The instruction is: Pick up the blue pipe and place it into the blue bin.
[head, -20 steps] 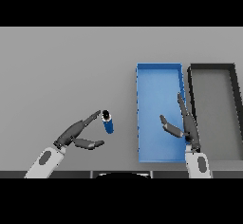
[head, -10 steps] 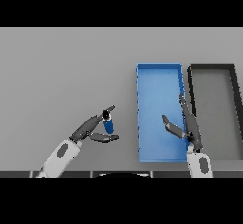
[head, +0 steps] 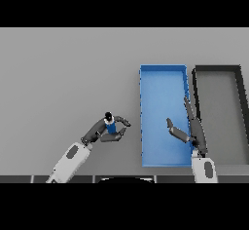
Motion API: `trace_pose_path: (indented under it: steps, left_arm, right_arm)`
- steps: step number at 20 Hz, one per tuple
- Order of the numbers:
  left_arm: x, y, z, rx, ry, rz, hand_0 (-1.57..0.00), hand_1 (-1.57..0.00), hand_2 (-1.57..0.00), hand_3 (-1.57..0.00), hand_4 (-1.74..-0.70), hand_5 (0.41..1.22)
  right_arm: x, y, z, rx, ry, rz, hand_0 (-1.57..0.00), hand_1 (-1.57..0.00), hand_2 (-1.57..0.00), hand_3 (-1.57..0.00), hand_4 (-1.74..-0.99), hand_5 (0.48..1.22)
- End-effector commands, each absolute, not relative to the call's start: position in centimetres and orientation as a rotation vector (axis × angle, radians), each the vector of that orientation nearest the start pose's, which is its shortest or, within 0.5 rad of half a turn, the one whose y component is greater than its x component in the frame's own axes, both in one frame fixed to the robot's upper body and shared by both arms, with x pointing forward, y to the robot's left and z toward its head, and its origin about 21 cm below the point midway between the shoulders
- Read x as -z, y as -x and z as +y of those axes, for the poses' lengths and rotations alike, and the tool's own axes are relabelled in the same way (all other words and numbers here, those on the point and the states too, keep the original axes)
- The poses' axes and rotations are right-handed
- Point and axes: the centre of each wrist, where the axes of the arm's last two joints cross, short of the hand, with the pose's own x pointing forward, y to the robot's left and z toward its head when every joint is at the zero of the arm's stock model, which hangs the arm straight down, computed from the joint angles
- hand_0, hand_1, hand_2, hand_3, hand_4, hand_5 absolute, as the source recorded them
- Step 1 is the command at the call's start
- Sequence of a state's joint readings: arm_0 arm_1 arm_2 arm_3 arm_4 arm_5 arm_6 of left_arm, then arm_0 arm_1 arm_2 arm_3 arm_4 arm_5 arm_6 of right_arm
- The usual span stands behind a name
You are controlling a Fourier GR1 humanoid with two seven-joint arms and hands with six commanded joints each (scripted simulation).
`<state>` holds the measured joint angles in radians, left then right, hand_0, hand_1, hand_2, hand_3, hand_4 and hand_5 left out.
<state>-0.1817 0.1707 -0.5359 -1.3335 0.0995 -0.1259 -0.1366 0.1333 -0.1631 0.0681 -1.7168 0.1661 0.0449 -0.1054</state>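
The blue pipe (head: 110,124), a short blue cylinder with a dark top, stands on the grey table left of the blue bin (head: 163,73). My left hand (head: 103,130) has its fingers and thumb curled round the pipe from the near left. The blue bin is a long open tray, with nothing lying inside it. My right hand (head: 193,127) hovers over the bin's near right part, its fingers straight and its thumb spread, holding nothing.
A dark grey bin (head: 217,69) stands right beside the blue bin, on its right. The grey table (head: 63,78) stretches to the left and far side of the pipe.
My left hand has moved right to the pipe and closed its fingers and thumb round it. The right hand has barely moved.
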Motion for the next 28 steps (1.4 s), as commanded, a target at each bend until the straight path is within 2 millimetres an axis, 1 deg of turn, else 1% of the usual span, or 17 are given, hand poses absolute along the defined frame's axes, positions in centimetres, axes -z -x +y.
trace_pose_path:
  steps: [1,2,4,6,8,9,11,12,13,14,15,17,20,21,24,25,28]
  left_arm:
    - [3.5,-25.4,14.0,0.642,0.434,-1.468,-0.60,-0.75,-0.87,-0.91,-1.44,0.910]
    - [3.6,-25.2,13.9,0.638,0.437,-1.455,-0.80,-0.92,-1.01,-1.03,-1.50,0.972]
    - [3.8,-24.7,13.3,0.647,0.449,-1.466,-1.07,-1.15,-1.21,-1.19,-1.58,1.062]
    - [3.5,-24.6,13.4,0.665,0.435,-1.509,-1.25,-1.30,-1.34,-1.33,-1.53,1.119]
    - [3.1,-24.4,12.7,0.666,0.435,-1.546,-1.37,-1.40,-1.42,-1.42,-1.50,1.156]
    - [3.2,-24.3,12.8,0.656,0.437,-1.567,-1.41,-1.43,-1.45,-1.45,-1.49,1.169]
    - [1.9,-24.5,12.2,0.652,0.452,-1.619,-1.47,-1.48,-1.50,-1.49,-1.48,1.188]
    - [1.3,-24.7,11.9,0.642,0.463,-1.646,-1.49,-1.50,-1.51,-1.51,-1.47,1.194]
    - [0.8,-24.7,11.6,0.636,0.481,-1.670,-1.50,-1.51,-1.52,-1.52,-1.47,1.200]
    - [0.2,-24.8,11.4,0.631,0.488,-1.687,-1.52,-1.53,-1.53,-1.53,-1.47,1.204]
    - [-0.4,-25.0,11.5,0.630,0.496,-1.703,-1.53,-1.53,-1.54,-1.54,-1.47,1.207]
    - [-2.0,-25.5,10.8,0.641,0.524,-1.717,-1.54,-1.55,-1.55,-1.55,-1.47,1.212]
    - [-3.9,-25.5,10.0,0.683,0.568,-1.755,-1.56,-1.56,-1.56,-1.56,-1.47,1.217]
    - [-4.2,-25.5,10.2,0.693,0.574,-1.759,-1.56,-1.56,-1.56,-1.56,-1.47,1.217]
    - [-5.1,-25.3,9.4,0.724,0.569,-1.739,-1.57,-1.57,-1.57,-1.57,-1.47,1.219]
    - [-5.2,-25.2,9.7,0.720,0.576,-1.742,-1.57,-1.57,-1.57,-1.57,-1.47,1.220]
    - [-4.9,-25.3,9.3,0.728,0.565,-1.722,-1.57,-1.57,-1.57,-1.57,-1.47,1.220]
  right_arm:
    - [-1.2,-21.6,-26.0,-0.330,0.184,-1.662,0.00,0.00,0.00,0.00,-1.219,0.657]
    - [-1.3,-21.7,-26.1,-0.325,0.175,-1.676,0.00,0.00,0.00,0.00,-1.224,0.658]
    - [-1.4,-21.8,-26.2,-0.313,0.164,-1.670,0.00,0.00,0.00,0.00,-1.233,0.660]
    - [-1.6,-21.7,-25.8,-0.313,0.158,-1.676,0.00,0.00,0.00,0.00,-1.224,0.651]
    - [-1.0,-21.9,-25.3,-0.307,0.141,-1.656,0.00,0.00,0.00,0.00,-1.221,0.638]
    - [-1.4,-21.8,-25.9,-0.313,0.152,-1.668,0.00,0.00,0.00,0.00,-1.220,0.635]
    - [-1.2,-21.7,-26.0,-0.305,0.149,-1.670,0.00,0.00,0.00,0.00,-1.219,0.628]
    - [-1.3,-21.9,-26.1,-0.304,0.143,-1.667,0.00,0.00,0.00,0.00,-1.225,0.630]
    - [-1.4,-22.2,-25.6,-0.308,0.149,-1.666,0.00,0.00,0.00,0.00,-1.229,0.633]
    - [-1.4,-22.2,-25.9,-0.310,0.160,-1.665,0.00,0.00,0.00,0.00,-1.226,0.636]
    - [-1.4,-21.8,-26.1,-0.324,0.171,-1.668,0.00,0.00,0.00,0.00,-1.220,0.638]
    - [-1.4,-22.1,-26.1,-0.332,0.184,-1.658,0.00,0.00,0.00,0.00,-1.204,0.640]
    - [-1.3,-22.3,-25.9,-0.343,0.195,-1.665,0.00,0.00,0.00,0.00,-1.176,0.643]
    - [-1.3,-22.3,-26.1,-0.337,0.197,-1.668,0.00,0.00,0.00,0.00,-1.170,0.644]
    - [-1.2,-21.7,-26.5,-0.345,0.196,-1.673,0.00,0.00,0.00,0.00,-1.155,0.642]
    - [-1.2,-21.8,-26.6,-0.344,0.197,-1.675,0.00,0.00,0.00,0.00,-1.151,0.643]
    - [-1.7,-22.3,-26.7,-0.360,0.189,-1.669,0.00,0.00,0.00,0.00,-1.139,0.643]
